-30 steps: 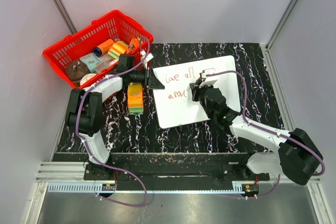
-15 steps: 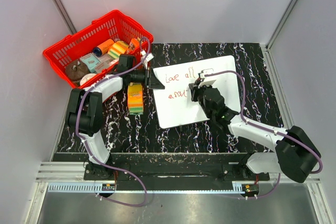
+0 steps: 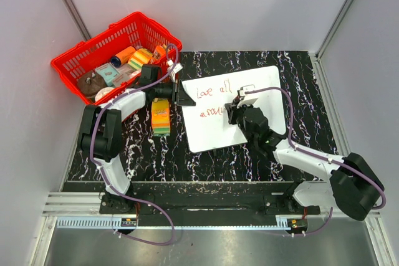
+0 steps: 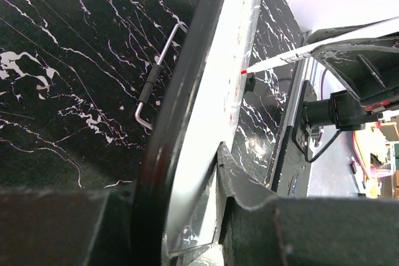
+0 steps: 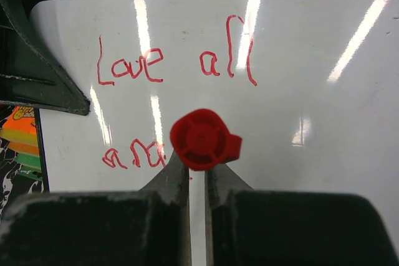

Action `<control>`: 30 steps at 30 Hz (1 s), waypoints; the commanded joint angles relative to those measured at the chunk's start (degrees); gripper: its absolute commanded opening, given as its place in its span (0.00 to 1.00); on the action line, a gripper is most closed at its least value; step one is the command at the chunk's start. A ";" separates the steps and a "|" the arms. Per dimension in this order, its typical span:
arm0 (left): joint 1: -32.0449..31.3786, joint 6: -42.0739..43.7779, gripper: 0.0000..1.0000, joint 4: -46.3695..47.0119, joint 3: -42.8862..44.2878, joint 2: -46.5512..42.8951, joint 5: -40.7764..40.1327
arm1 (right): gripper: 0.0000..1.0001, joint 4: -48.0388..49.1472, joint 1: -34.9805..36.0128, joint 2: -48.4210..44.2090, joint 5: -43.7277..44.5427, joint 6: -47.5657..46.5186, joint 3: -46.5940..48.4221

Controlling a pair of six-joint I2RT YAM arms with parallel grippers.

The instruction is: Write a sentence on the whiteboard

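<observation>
The whiteboard [image 3: 262, 116] is held up over the black marbled table. My left gripper [image 3: 181, 95] is shut on its left edge; the left wrist view shows the board [image 4: 225, 79] edge-on between the jaws of that gripper [image 4: 177, 172]. The sentence [image 3: 213, 91] is in red marker: "Love all" [image 5: 162, 60] on the top line, and a few letters [image 5: 132, 155] of a second line below. My right gripper [image 3: 234, 109] is shut on a white pen [image 3: 245, 96], which stands on the board. The pen's red cap [image 5: 199, 140] hides its tip and the newest letters.
A red basket [image 3: 115, 51] full of small items stands at the back left. A stack of coloured sponges [image 3: 161, 116] lies just left of the board, below my left arm. The board's wire handle [image 4: 156, 70] shows on its underside.
My right gripper has shifted slightly to the right with the pen along the second line. The left arm and the board have not moved.
</observation>
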 commanded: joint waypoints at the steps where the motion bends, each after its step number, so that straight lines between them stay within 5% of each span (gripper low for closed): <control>1: -0.94 17.62 0.00 4.13 0.23 2.43 -21.49 | 0.00 -1.60 -0.42 -1.52 -1.01 0.70 -1.40; 30: -1.29 17.97 0.00 3.69 0.23 2.52 -21.93 | 0.00 1.56 -0.77 2.08 4.09 -2.20 4.04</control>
